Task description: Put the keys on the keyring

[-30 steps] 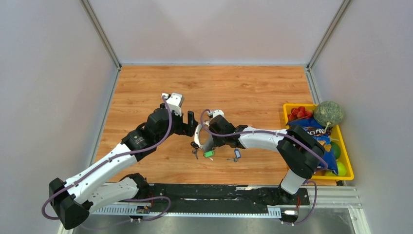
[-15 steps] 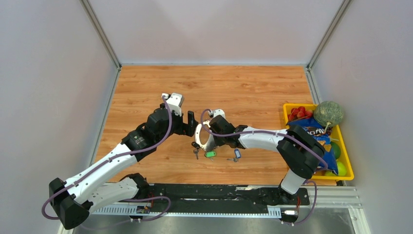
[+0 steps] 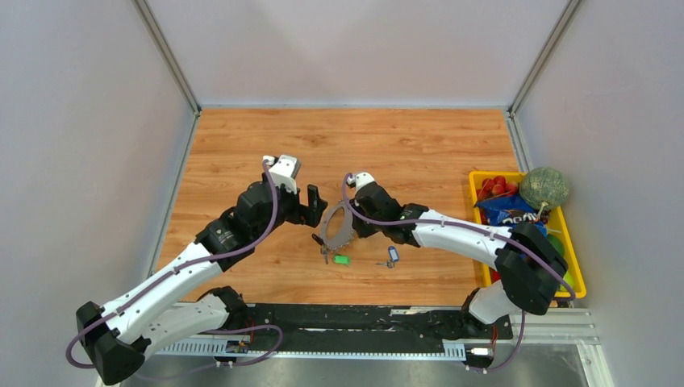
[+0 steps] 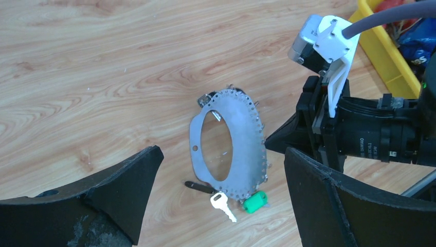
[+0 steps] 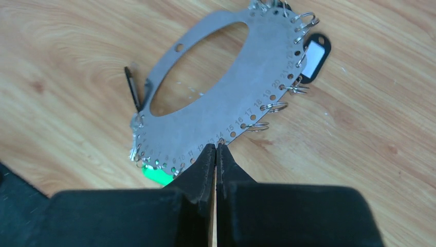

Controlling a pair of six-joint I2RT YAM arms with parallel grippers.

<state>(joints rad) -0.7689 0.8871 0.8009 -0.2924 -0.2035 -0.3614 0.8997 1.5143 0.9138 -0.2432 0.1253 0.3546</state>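
Note:
The keyring [image 3: 333, 226] is a flat silvery hoop with numbered holes round its rim [image 5: 231, 98]. My right gripper [image 5: 216, 149] is shut on its near rim and holds it tilted [image 4: 247, 146]. At its low end sit a green-tagged key [image 4: 254, 201], a silver key [image 4: 222, 204] and a dark key [image 4: 199, 187]. A dark tag with a white label [image 5: 312, 54] shows at the far end. A blue-tagged key [image 3: 392, 255] lies apart on the table. My left gripper [image 3: 316, 211] stands open just left of the hoop, holding nothing.
A yellow bin [image 3: 576, 266] with a melon [image 3: 544, 187], red fruit and a blue snack bag stands at the table's right edge. Grey walls close in the wooden table [image 3: 403, 145] on three sides. The right gripper's body [image 4: 360, 134] sits close to my left finger.
The right gripper has shut on the keyring's rim and lifted it a little. The left gripper hardly moved.

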